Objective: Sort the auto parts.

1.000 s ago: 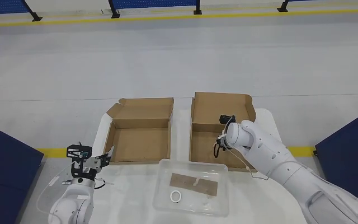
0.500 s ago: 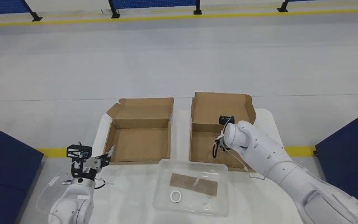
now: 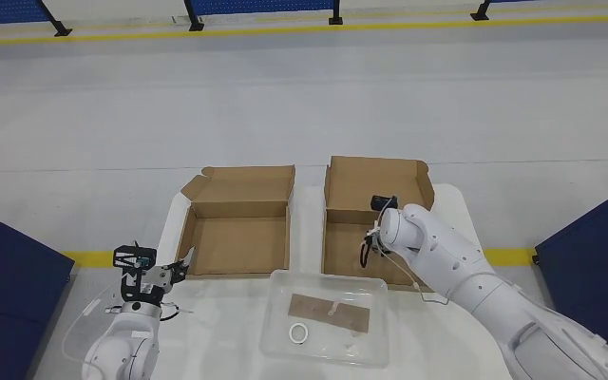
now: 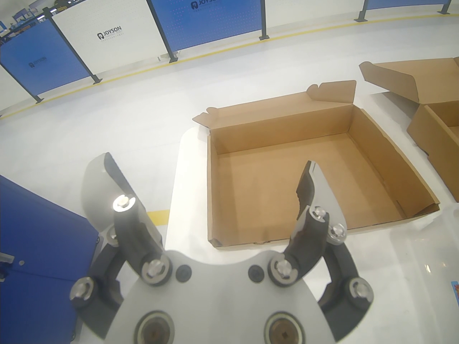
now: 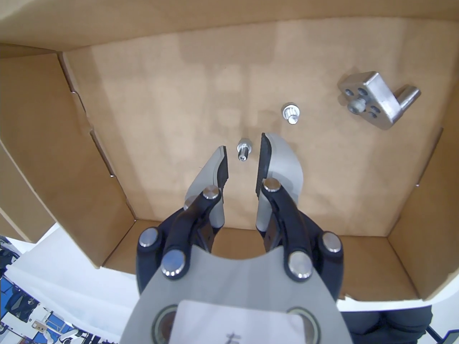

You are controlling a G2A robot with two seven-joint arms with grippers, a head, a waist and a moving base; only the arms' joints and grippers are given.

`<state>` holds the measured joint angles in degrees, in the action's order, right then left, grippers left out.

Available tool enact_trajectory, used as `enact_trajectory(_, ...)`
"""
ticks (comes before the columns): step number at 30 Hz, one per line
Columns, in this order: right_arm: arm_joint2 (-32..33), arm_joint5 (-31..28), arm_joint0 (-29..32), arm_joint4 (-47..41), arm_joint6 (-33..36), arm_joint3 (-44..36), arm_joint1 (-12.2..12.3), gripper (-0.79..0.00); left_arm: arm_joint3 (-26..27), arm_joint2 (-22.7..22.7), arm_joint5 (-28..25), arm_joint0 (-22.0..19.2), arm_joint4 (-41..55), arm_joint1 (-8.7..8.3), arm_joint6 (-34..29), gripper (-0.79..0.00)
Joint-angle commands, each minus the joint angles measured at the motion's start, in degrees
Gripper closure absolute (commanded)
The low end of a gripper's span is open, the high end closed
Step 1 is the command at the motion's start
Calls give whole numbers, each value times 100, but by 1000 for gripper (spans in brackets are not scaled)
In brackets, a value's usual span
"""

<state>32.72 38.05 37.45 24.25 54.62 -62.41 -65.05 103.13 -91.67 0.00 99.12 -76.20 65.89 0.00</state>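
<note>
Two bolts, one bracket in the right box

Right gripper (image 5: 244,143) hangs over the right box (image 5: 161,91) floor, jaws partly spread and empty. One small bolt (image 5: 243,151) lies framed between its tips. The second bolt (image 5: 290,113) sits near, the bracket (image 5: 373,103) farther off. Left gripper (image 4: 206,164), spread wide, hangs near the left box (image 4: 391,166).

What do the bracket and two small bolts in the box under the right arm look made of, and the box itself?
The bracket: bare metal, perhaps aluminium or steel, judging by its matte silver-grey faces, crisp edges and drilled holes. One bolt and the other bolt: bright metal, probably plated steel, since they glint. The box: brown cardboard, with a dull fibrous surface and folded flaps.
</note>
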Motion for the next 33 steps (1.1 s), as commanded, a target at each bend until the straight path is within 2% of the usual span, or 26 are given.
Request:
enact_trajectory(1, 45, 3, 22, 49, 33, -71, 14, -265, 0, 0, 0, 0, 0, 0, 0, -785)
enact_trajectory(2, 84, -9, 38, 42, 49, -112, 24, -379, 0, 0, 0, 0, 0, 0, 0, -785)
enact_trajectory(3, 133, -42, 60, 18, 67, -156, 37, -702, 0, 0, 0, 0, 0, 0, 0, -785)
enact_trajectory(4, 178, -77, 82, 9, 93, -196, 52, -785, 0, 0, 0, 0, 0, 0, 0, -785)
enact_trajectory(12, 598, -18, 342, 272, 229, -918, 263, -785, 0, 0, 0, 0, 0, 0, 0, -785)
enact_trajectory(19, 1434, -161, 947, 396, 503, -2146, 637, -785, 0, 0, 0, 0, 0, 0, 0, -785)
enact_trajectory(26, 2793, -1011, 1991, -107, 977, -3336, 1056, -785, 0, 0, 0, 0, 0, 0, 0, -785)
enact_trajectory(33, 3983, -2233, 2814, -1150, 1556, -3704, 1296, -785, 0, 0, 0, 0, 0, 0, 0, -785)
